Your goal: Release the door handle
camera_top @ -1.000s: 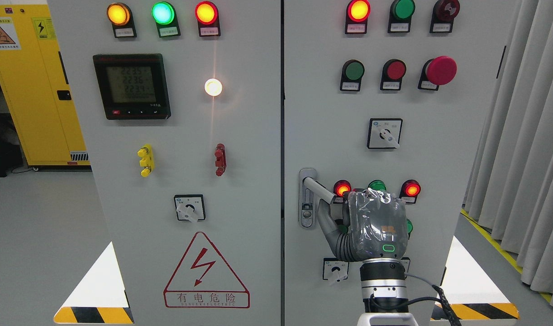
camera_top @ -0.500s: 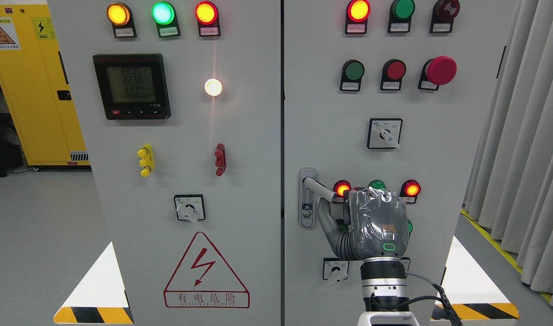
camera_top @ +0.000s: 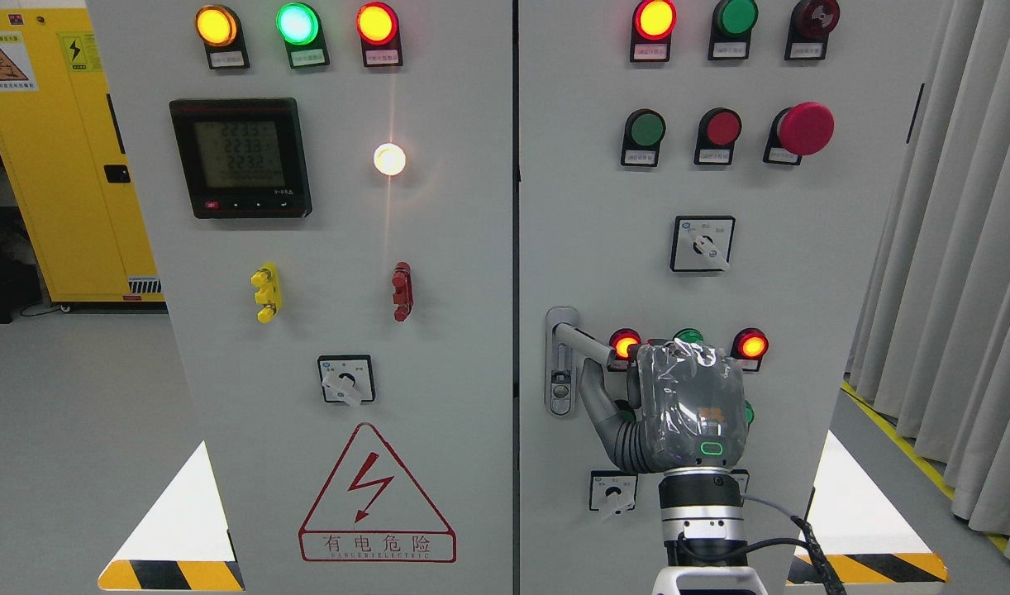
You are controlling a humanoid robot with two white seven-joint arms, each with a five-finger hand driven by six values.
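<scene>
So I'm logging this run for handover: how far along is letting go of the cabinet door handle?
Done: the door handle is swung out from its lock plate. In hand: the right hand sits at the handle's free end, thumb under the lever, so it looks not yet released. Left: open the fingers and draw the hand clear of the cabinet door.

Red lightning warning triangle point(camera_top: 377, 493) reading 有电危险 on left cabinet door point(camera_top: 439, 248), meter display point(camera_top: 240, 157) digits unclear
</scene>
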